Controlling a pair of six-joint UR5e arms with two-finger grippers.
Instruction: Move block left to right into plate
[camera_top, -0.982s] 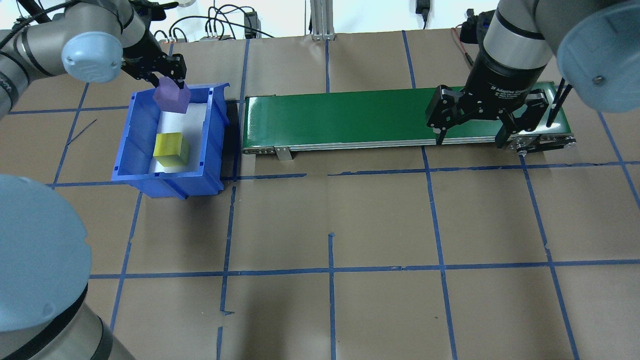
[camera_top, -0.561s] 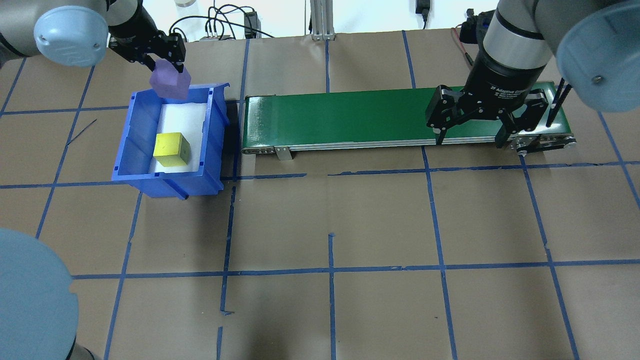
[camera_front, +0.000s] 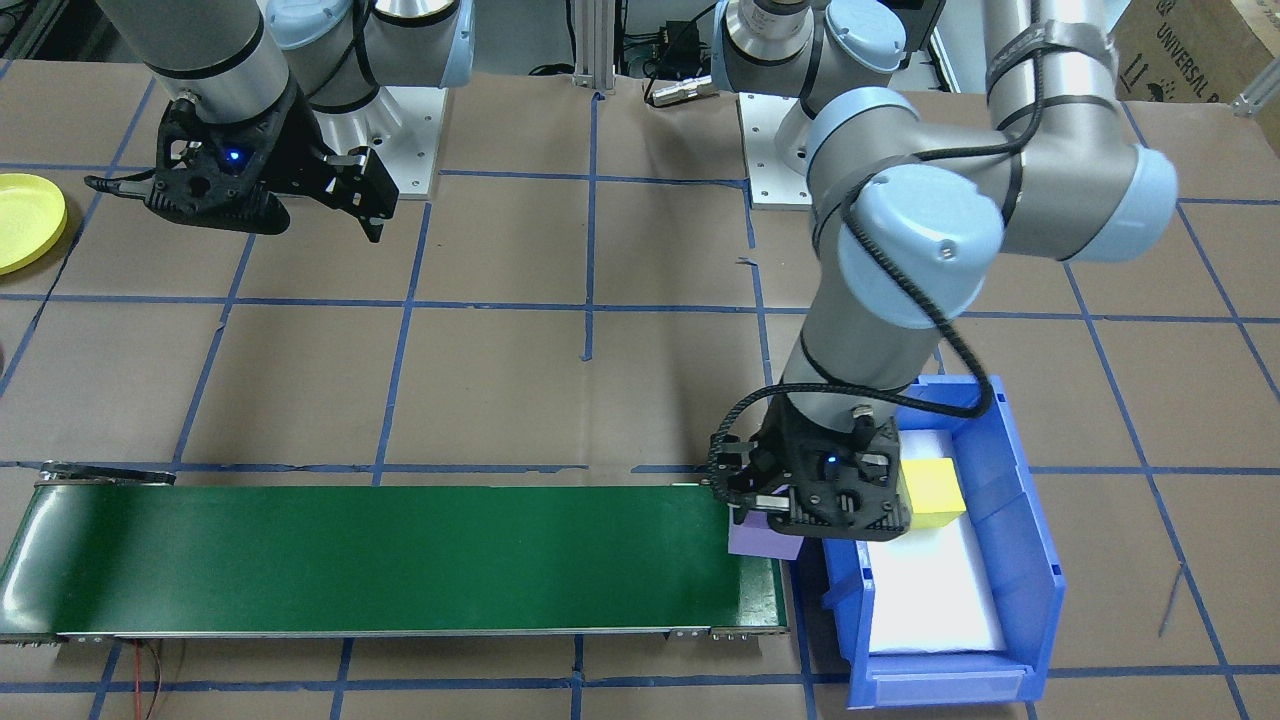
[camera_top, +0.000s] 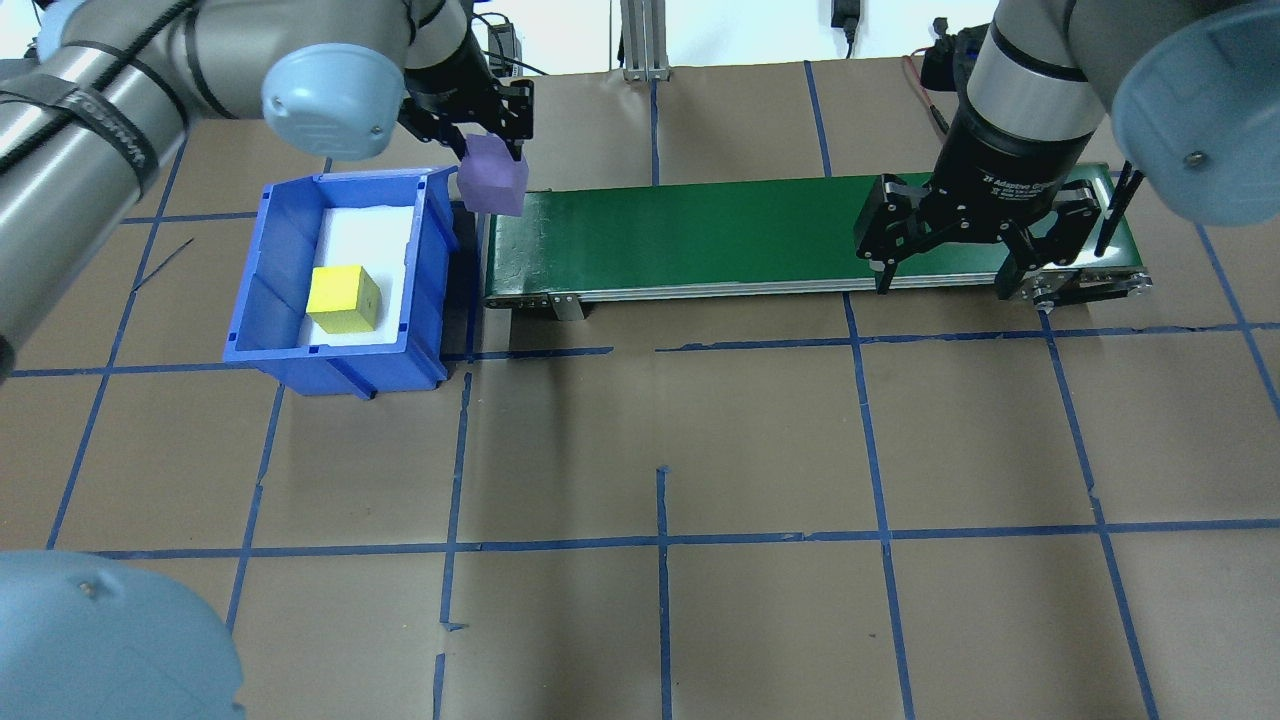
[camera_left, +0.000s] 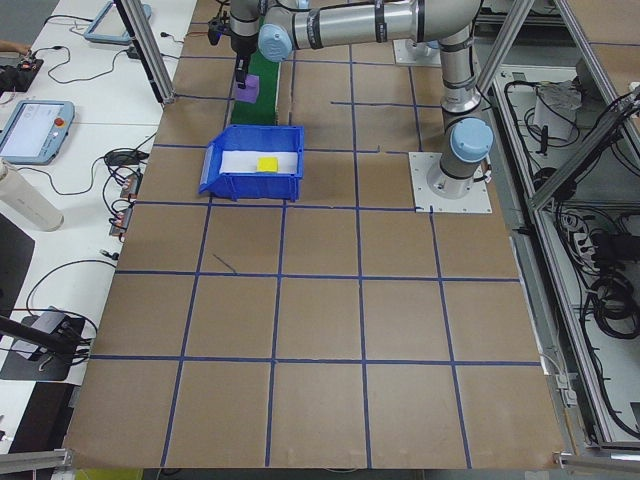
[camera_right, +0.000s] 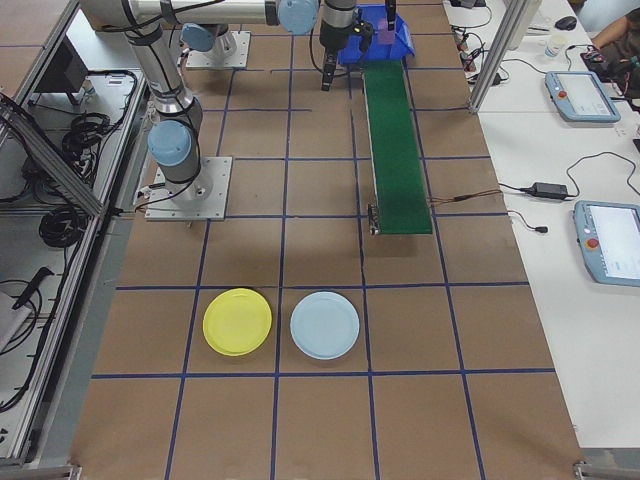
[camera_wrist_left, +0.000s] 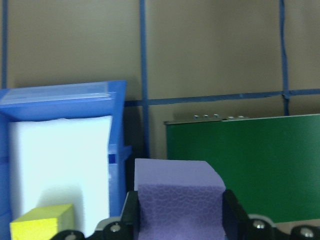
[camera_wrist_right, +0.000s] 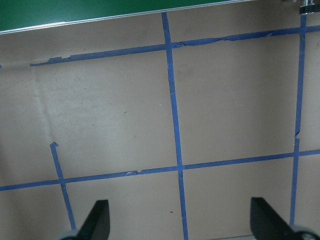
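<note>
Table (camera_top: 760, 450): brown paper is covering it, with blue tape lines marking a grid of squares.
Conveyor (camera_top: 700, 235): a green belt is lying along the far side, one end just beside the blue bin (camera_top: 262, 300).
Purple block (camera_top: 492, 183): the left gripper (camera_top: 482, 143) is holding it in the air, fingers clamped on its sides, over the gap between bin and belt end.
Yellow block (camera_top: 343, 298): sitting on white padding inside the bin.
Right gripper (camera_top: 940, 270): hanging over bare table beside the belt, fingers spread apart and holding nothing.
Yellow plate (camera_right: 237, 321): lying on the table well beyond the conveyor, beside a pale blue plate (camera_right: 324, 325).
Room: benches with tablets and cables are flanking the table, with aluminium framing around it.
</note>
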